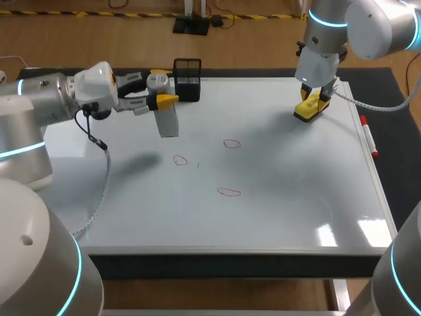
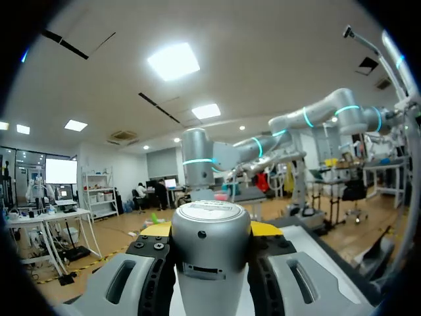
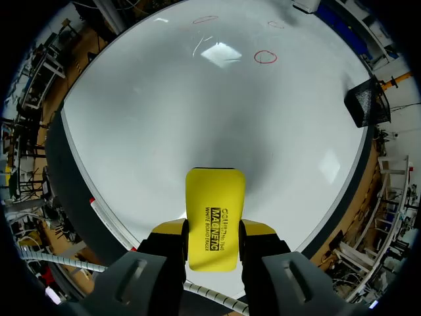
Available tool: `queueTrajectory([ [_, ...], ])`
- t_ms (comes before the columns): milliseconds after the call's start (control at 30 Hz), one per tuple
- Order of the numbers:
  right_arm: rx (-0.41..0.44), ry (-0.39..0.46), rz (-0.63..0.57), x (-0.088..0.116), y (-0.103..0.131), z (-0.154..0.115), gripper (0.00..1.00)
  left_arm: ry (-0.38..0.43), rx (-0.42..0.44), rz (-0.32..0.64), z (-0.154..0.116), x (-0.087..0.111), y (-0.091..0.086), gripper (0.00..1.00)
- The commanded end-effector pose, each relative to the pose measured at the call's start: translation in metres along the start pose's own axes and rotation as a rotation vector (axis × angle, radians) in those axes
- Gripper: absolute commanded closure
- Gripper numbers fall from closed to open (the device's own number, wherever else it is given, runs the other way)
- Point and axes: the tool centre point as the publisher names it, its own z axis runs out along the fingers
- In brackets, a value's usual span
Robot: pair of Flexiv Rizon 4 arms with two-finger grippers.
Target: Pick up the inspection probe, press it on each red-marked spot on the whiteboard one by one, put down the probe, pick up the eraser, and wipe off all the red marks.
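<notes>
Probe point(image 1: 168, 122): upright, tip down, over the far left of the whiteboard point(image 1: 283, 204), just beside the mesh holder point(image 1: 187, 79). My left gripper point(image 1: 162, 99) clamps its barrel from both sides. That hold looks suited to pressing straight down. Three red marks point(image 1: 231, 143) mid-board, none wiped. My right gripper point(image 1: 314, 99) is closed on the yellow eraser point(image 1: 309, 108), low at the far right. I judge it parked there to keep clear of the marks while probing comes first.

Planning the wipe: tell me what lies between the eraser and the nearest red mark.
Only bare whiteboard between the eraser and the nearest red mark, in the head view.
</notes>
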Motion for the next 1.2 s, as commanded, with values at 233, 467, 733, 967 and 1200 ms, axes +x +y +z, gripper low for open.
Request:
queueTrajectory([
  [233, 0.002, 0.001, -0.002, 0.001, 0.0, -0.001, 1.0, 0.031, 0.019, -0.048, 0.005, 0.009, 0.027, 1.0],
  [467, 0.002, 0.001, -0.002, 0.001, 0.0, -0.001, 1.0, 0.045, 0.019, -0.071, 0.011, 0.01, 0.04, 1.0],
  [733, 0.002, 0.001, -0.002, 0.001, 0.0, -0.001, 1.0, 0.042, 0.003, -0.09, 0.014, 0.017, 0.05, 1.0],
  [967, 0.002, 0.001, -0.002, 0.001, 0.0, -0.001, 1.0, 0.029, -0.002, -0.092, 0.012, 0.023, 0.055, 1.0],
  [1200, 0.002, 0.001, -0.002, 0.001, 0.0, -0.001, 1.0, 0.029, -0.012, -0.086, 0.013, 0.026, 0.055, 1.0],
])
